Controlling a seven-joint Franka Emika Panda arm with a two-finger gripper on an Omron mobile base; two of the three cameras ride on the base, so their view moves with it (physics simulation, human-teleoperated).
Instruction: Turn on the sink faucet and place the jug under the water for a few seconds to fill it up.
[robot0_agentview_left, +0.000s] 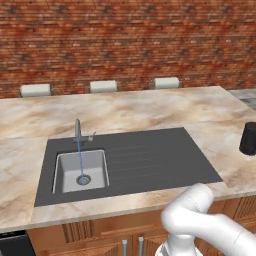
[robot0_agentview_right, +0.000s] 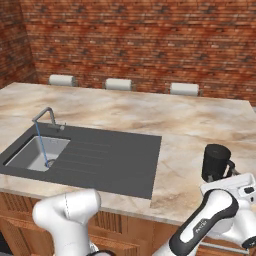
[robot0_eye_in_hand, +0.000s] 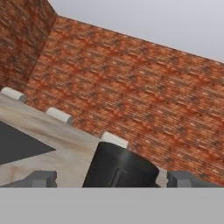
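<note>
A kitchen: marble counter (robot0_agentview_left: 150, 107) with inset sink (robot0_agentview_left: 150, 160) (faucet (robot0_agentview_left: 78, 131) running), brick wall (robot0_agentview_left: 125, 40) behind.

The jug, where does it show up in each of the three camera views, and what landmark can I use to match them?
Left base view: jug at the right edge, on the marble counter.
Right base view: jug lower right, just beyond the robot's hand.
Hand view: jug bottom centre, close up.
Shared landmark: the dark sink panel.
</note>
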